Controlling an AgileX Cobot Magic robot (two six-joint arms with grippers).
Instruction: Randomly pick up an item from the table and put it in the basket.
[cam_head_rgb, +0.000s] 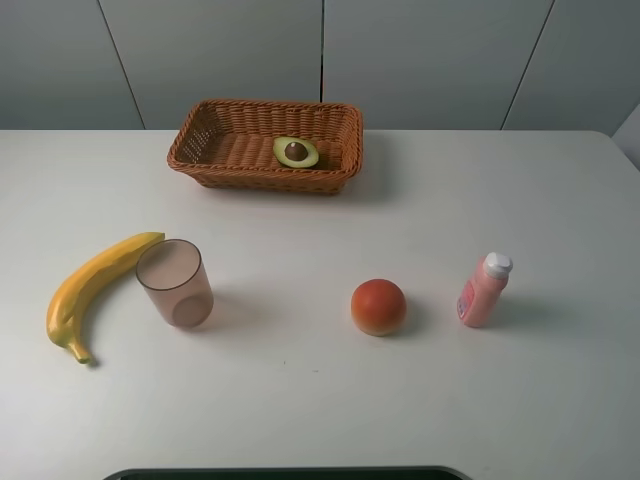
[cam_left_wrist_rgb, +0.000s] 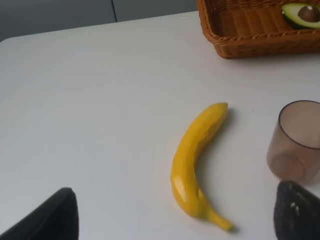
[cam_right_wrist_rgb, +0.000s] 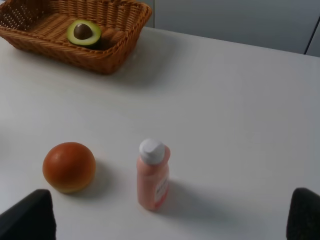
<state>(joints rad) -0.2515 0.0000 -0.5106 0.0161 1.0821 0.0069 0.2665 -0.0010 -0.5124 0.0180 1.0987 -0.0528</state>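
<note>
The halved avocado (cam_head_rgb: 296, 152) lies cut side up inside the orange-brown wicker basket (cam_head_rgb: 205, 160) at the back of the white table (cam_head_rgb: 300, 400). It also shows in the left wrist view (cam_left_wrist_rgb: 301, 14) and the right wrist view (cam_right_wrist_rgb: 84, 32), in the basket (cam_left_wrist_rgb: 240, 42) (cam_right_wrist_rgb: 115, 55). Neither gripper shows in the exterior high view. My left gripper (cam_left_wrist_rgb: 172, 222) is open and empty, high over the table near the banana. My right gripper (cam_right_wrist_rgb: 165, 220) is open and empty, near the pink bottle.
A yellow banana (cam_head_rgb: 90, 290) (cam_left_wrist_rgb: 195, 160) and a translucent pinkish cup (cam_head_rgb: 175, 283) (cam_left_wrist_rgb: 296, 142) stand at the front left. A round orange-red fruit (cam_head_rgb: 378, 306) (cam_right_wrist_rgb: 69, 166) and a pink bottle with a white cap (cam_head_rgb: 484, 290) (cam_right_wrist_rgb: 153, 175) stand at the front right.
</note>
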